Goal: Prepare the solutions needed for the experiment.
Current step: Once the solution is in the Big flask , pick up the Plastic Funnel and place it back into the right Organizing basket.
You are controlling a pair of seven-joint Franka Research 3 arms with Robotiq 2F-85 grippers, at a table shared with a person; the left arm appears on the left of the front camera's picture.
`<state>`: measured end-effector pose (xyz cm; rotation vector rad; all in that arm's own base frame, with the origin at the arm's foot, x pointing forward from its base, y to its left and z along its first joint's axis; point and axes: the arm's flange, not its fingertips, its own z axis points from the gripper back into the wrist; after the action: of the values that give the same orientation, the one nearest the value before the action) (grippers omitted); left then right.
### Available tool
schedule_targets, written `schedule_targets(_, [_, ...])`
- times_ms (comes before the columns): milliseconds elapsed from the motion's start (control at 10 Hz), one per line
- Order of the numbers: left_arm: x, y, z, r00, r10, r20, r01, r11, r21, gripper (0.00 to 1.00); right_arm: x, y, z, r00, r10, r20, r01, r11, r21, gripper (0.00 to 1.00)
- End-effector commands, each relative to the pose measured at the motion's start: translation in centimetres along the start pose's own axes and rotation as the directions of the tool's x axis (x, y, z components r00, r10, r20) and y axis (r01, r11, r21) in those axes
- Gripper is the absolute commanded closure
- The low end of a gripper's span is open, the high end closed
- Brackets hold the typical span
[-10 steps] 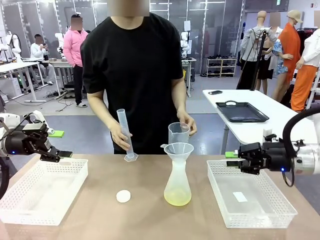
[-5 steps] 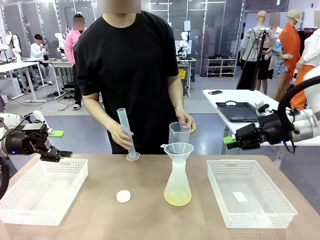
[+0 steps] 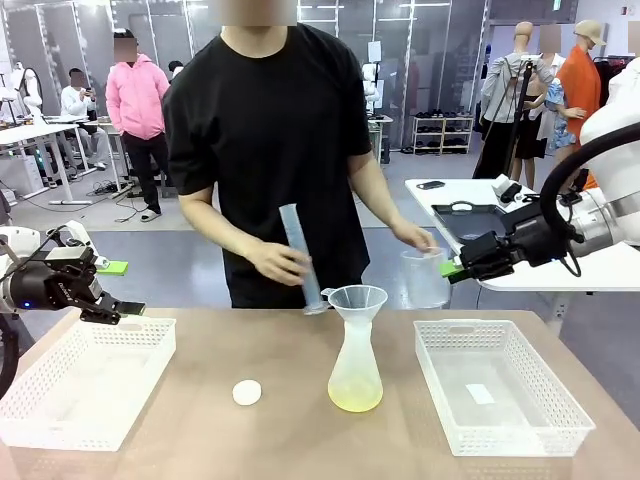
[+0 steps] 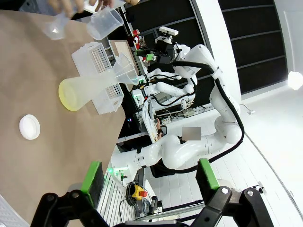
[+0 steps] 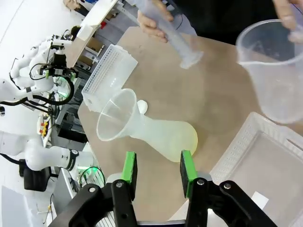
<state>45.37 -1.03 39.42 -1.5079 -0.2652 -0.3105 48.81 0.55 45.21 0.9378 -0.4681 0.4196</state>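
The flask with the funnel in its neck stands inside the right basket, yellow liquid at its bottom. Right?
No. The flask stands on the table between the left basket and right basket, not inside one; the front view shows it. The funnel and yellow liquid are as stated.

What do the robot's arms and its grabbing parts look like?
The left arm and right arm are rounded white shells with black cables looping alongside. The left gripper and right gripper are black, angular, with bright green pads on their fingers.
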Motion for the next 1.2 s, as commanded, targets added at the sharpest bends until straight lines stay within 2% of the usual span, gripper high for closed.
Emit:
schedule_targets(0, [0.1, -0.2, -0.1, 1.000, -0.007, 0.002, 0.007, 1.000, 0.010, 0.00, -0.4, -0.2, 0.0, 1.000, -0.014, 0.015, 0.014, 1.000, 0.019, 0.52])
schedule_targets(300, [0.1, -0.2, -0.1, 1.000, -0.007, 0.002, 0.007, 1.000, 0.010, 0.00, -0.4, -0.4, 0.2, 1.000, -0.012, 0.001, 0.012, 1.000, 0.004, 0.52])
schedule_targets(500, [0.1, -0.2, -0.1, 1.000, -0.007, 0.002, 0.007, 1.000, 0.010, 0.00, 2.3, 3.5, 0.5, 0.988, 0.120, -0.100, -0.121, 0.993, -0.006, 0.52])
schedule_targets(800, [0.1, -0.2, -0.1, 1.000, -0.007, 0.002, 0.007, 1.000, 0.010, 0.00, 6.0, 7.3, -0.8, 0.935, 0.274, -0.223, -0.288, 0.957, -0.031, 0.52])
schedule_targets(1000, [0.1, -0.2, -0.1, 1.000, -0.007, 0.002, 0.007, 1.000, 0.010, 0.00, 7.4, 9.4, -2.4, 0.873, 0.348, -0.342, -0.386, 0.921, -0.049, 0.52])
schedule_targets(1100, [0.1, -0.2, -0.1, 1.000, -0.007, 0.002, 0.007, 1.000, 0.010, 0.00, 7.7, 10.3, -3.3, 0.854, 0.372, -0.362, -0.417, 0.907, -0.052, 0.52])
